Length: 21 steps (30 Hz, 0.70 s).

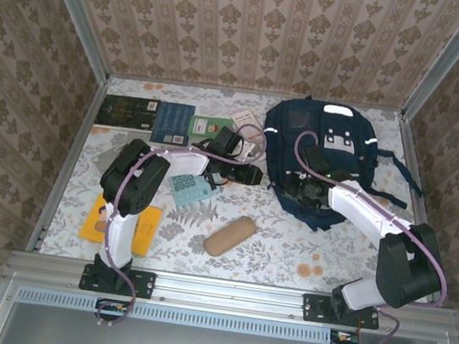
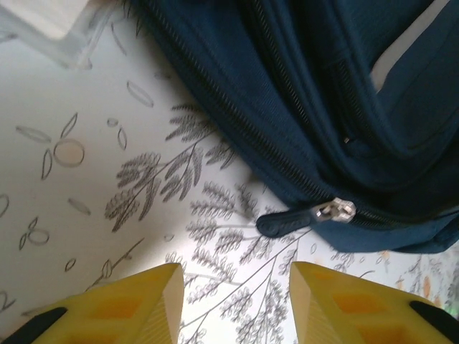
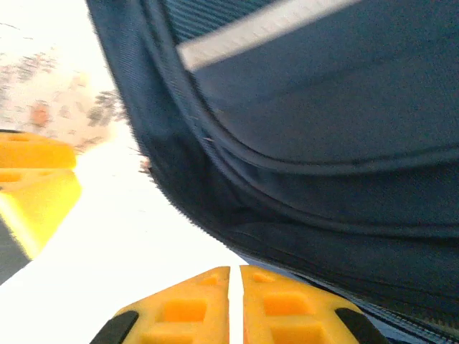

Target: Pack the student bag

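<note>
Student bag (image 1: 326, 156), a large navy-blue fabric backpack with white reflective stripes, lies flat at the floral tabletop's (image 1: 287, 249) far right and looks soft, floppy and light, so its small silver zip pull (image 2: 336, 211) seems the best hold, just ahead of the released left tool (image 2: 237, 276), the right tool (image 3: 235, 276) clenched beside its edge.
</note>
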Each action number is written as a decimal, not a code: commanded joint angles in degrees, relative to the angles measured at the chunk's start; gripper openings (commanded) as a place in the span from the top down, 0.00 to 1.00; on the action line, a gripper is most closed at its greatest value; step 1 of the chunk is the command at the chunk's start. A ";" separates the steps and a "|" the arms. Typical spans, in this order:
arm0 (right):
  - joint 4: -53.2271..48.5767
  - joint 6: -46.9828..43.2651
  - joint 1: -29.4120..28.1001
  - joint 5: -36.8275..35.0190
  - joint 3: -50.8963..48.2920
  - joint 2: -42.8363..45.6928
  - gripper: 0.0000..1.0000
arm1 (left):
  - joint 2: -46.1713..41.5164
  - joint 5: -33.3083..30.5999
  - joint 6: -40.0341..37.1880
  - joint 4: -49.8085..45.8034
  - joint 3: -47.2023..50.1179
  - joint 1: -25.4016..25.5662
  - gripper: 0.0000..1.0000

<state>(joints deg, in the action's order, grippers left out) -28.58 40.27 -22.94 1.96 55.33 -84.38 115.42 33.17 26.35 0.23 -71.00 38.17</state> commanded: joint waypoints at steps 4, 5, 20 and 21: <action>-1.91 -1.34 -0.31 1.97 5.96 -5.92 0.93 | 2.10 3.02 5.20 7.82 0.49 0.11 0.57; -1.92 -1.34 -0.31 1.93 6.38 -6.95 0.94 | 2.49 3.17 5.55 8.32 0.46 0.16 0.56; -3.06 1.04 2.25 -1.67 4.63 -9.58 0.94 | 7.01 7.04 11.03 15.84 0.89 2.12 0.52; -2.75 0.99 2.27 -1.60 4.39 -9.68 0.94 | 7.18 7.38 11.45 16.31 1.08 2.21 0.52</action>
<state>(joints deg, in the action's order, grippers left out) -30.04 40.71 -20.99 1.67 60.80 -94.06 121.14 38.24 35.88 13.96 -70.57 39.64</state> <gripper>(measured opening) 0.057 0.479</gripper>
